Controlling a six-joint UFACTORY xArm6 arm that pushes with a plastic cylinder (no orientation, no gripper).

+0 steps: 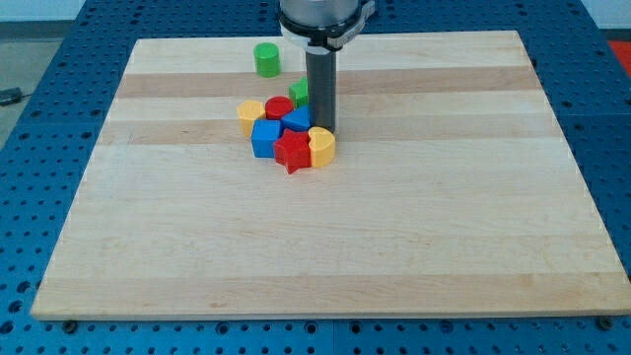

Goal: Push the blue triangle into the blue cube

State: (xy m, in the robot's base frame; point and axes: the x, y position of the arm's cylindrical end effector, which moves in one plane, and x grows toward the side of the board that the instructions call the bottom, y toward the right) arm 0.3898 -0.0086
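A blue cube [264,138] lies in a tight cluster near the board's top middle. The blue triangle [296,120] lies just to its upper right, touching or nearly touching it. My tip [324,129] stands at the blue triangle's right side, just above the yellow block [321,147]. A red star [293,152] lies below the triangle, between the blue cube and the yellow block. A red round block [278,107] and a yellow block [250,115] lie at the cluster's upper left.
A green cylinder [266,59] stands apart near the board's top edge. Another green block [300,93] is partly hidden behind the rod. The wooden board [325,247] lies on a blue perforated table.
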